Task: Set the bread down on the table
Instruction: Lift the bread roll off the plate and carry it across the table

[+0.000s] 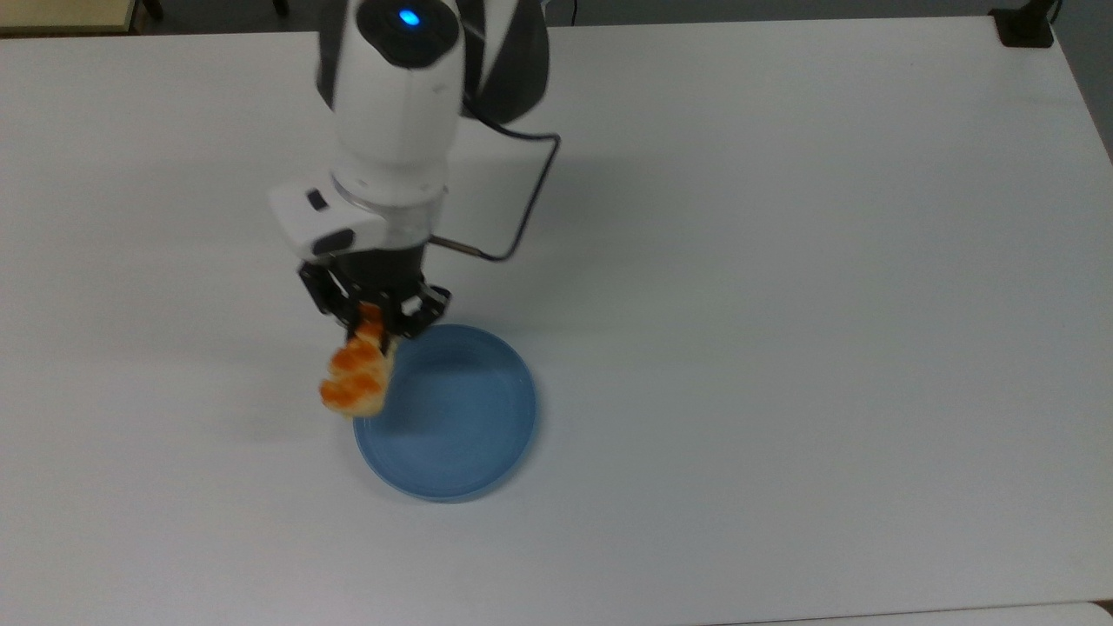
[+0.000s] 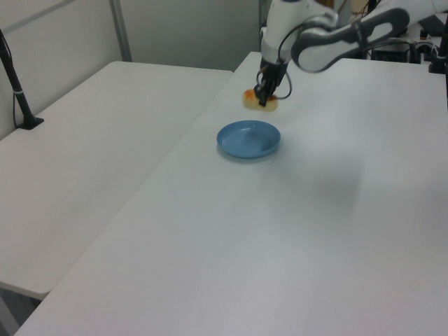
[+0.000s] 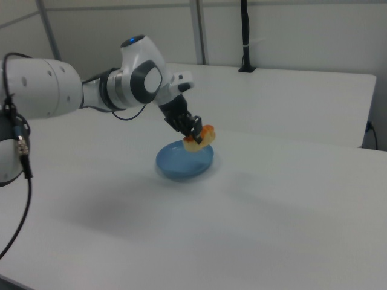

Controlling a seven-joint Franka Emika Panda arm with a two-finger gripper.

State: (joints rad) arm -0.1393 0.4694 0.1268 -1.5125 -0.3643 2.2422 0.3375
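Top view first: we have the bread [image 1: 354, 381] pinched at one end between our gripper [image 1: 376, 335] fingers, the loaf hanging down and away from them, raised clear of the blue plate [image 1: 452, 417]. It sits over the plate's rim on the top view's left. In the right view the bread [image 3: 202, 136] hangs above the plate's far edge, with the plate [image 3: 181, 163] bare beneath it.

We judge this to be the carry step: the loaf is lifted, not yet placed. Next we need to move sideways past the rim, over bare table [image 1: 783, 261], then descend until the loaf rests on the surface before we part the jaws. Held by its end, it may swing or slip.
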